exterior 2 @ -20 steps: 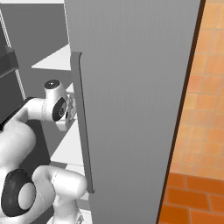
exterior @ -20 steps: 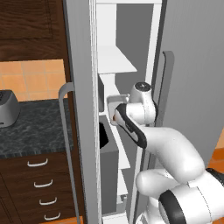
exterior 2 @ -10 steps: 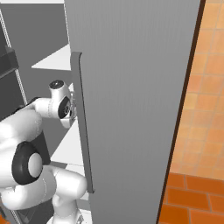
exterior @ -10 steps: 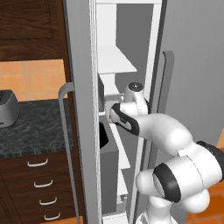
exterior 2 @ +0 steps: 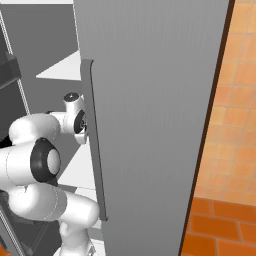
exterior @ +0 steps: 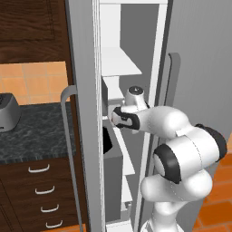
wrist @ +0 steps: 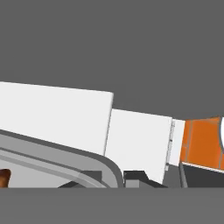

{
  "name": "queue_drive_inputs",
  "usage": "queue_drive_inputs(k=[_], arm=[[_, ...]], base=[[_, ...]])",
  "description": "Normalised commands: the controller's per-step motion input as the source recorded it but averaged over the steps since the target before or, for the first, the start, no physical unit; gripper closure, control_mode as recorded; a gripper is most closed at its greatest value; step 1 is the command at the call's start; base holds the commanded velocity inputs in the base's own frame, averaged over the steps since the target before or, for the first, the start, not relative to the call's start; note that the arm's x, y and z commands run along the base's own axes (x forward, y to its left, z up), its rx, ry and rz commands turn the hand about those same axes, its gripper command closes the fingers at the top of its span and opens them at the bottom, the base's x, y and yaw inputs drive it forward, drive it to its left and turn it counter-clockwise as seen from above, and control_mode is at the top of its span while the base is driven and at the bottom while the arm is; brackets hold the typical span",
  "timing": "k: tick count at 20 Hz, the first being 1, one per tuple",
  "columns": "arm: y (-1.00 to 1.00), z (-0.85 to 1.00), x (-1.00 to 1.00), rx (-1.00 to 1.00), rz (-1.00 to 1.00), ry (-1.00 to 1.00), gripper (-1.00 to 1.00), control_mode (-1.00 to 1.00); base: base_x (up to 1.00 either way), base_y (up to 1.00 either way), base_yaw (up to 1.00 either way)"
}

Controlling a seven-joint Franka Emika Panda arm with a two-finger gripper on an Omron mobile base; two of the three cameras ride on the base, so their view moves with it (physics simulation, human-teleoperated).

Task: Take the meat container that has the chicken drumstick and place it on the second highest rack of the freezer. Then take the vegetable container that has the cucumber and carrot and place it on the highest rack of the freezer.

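The freezer point(exterior: 121, 64) stands open, white inside, with shelves one above the other. Its grey door point(exterior 2: 155, 100) with a long bar handle point(exterior 2: 95, 145) is swung wide on the left. My gripper point(exterior: 113, 118) reaches in at a middle shelf, its fingers hidden behind the compartment's edge. In the hand view the grey rim of the meat container point(wrist: 94, 159) lies right at my gripper point(wrist: 114, 179), which is shut on it. A sliver of the brown chicken drumstick point(wrist: 3, 177) shows inside at the lower left. The cucumber and carrot are out of view.
Left of the freezer are its open grey door with its bar handle point(exterior: 68, 136), a dark stone counter point(exterior: 36, 136) holding a grey appliance point(exterior: 8, 112), and wooden drawers point(exterior: 41, 190). A dark bin point(exterior: 108, 141) sits lower in the freezer. Orange floor tiles point(exterior 2: 220, 220) lie right of the neighbouring door.
The arm has stretched further forward, its elbow swinging up beside the neighbouring door, and the hand has pushed a little deeper into the freezer at the same shelf height.
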Motion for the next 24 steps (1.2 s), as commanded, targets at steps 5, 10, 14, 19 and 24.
queue_drive_inputs(k=[5,10,14,19,24], arm=[[0.0,-0.08,0.37,-0.01,-0.01,0.0,1.0,-1.0],[0.02,-0.09,0.42,-0.01,-0.02,0.0,1.0,-1.0],[0.02,-0.36,0.32,0.0,-0.02,0.0,1.0,-1.0],[0.0,-0.01,0.22,0.0,-0.02,0.0,1.0,-1.0],[0.0,0.0,0.07,0.0,-0.01,0.0,1.0,-1.0]], base=[[0.0,0.0,0.0],[0.0,0.0,0.0],[0.0,0.0,0.0],[0.0,0.0,0.0],[0.0,0.0,0.0]])
